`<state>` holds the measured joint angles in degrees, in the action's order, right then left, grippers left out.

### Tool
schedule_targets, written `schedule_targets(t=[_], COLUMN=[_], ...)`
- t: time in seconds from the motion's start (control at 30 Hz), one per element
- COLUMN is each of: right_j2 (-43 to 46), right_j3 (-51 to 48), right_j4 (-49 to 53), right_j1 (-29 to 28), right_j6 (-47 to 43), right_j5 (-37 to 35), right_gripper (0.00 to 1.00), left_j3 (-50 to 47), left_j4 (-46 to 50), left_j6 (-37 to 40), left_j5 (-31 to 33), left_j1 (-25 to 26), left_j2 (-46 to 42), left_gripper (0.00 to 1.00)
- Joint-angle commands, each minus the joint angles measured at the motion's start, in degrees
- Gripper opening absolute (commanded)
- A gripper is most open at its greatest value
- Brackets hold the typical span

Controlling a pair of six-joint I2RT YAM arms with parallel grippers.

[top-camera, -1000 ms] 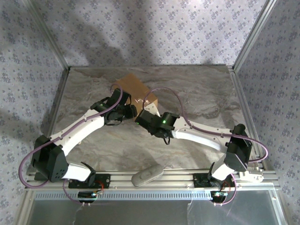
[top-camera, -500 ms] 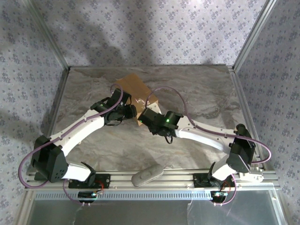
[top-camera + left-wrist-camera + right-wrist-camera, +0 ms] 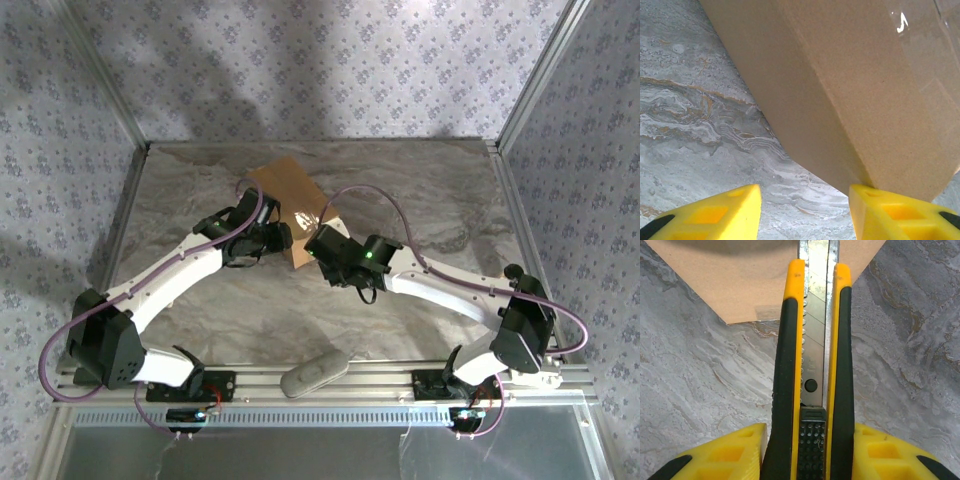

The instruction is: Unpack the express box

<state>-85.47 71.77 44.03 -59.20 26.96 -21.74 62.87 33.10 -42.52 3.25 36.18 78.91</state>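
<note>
- Box (image 3: 283, 188) lies closed on the marbled table (image 3: 430, 200), turned corner-on to the arms, with clear tape (image 3: 935, 60) across its top.
- Left gripper (image 3: 805, 215) is raised at the box's near-left side, its jaws wide apart with bare table between them, holding nothing.
- One yellow finger (image 3: 900, 215) is right at the box's near corner; I cannot tell whether they touch.
- Right gripper (image 3: 812, 460) is at the box's near-right corner, clamped on a yellow-and-black knife (image 3: 812, 390).
- Blade (image 3: 815, 300) is drawn back in its metal sheath and points over the box's corner; I cannot tell whether it touches the cardboard.
- Grey oblong thing (image 3: 314, 372) lies well apart from the box, near the arm bases.
</note>
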Motion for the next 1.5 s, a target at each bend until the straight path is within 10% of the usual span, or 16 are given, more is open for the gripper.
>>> schedule_targets(t=[0.0,1.47], right_j2=[1.0,-3.6], right_j3=[-0.6,5.1], right_j4=[-3.5,-5.9], right_j1=[-2.1,-8.9], right_j6=[-6.9,-8.2], right_j5=[12.3,14.9], right_gripper=[0.0,0.0], left_j3=[3.5,5.2], left_j4=[-10.2,-15.3], left_j6=[0.7,-3.4], left_j5=[-3.9,-8.5], left_j1=[1.7,3.8], left_j2=[0.0,4.4], left_gripper=[0.51,0.51])
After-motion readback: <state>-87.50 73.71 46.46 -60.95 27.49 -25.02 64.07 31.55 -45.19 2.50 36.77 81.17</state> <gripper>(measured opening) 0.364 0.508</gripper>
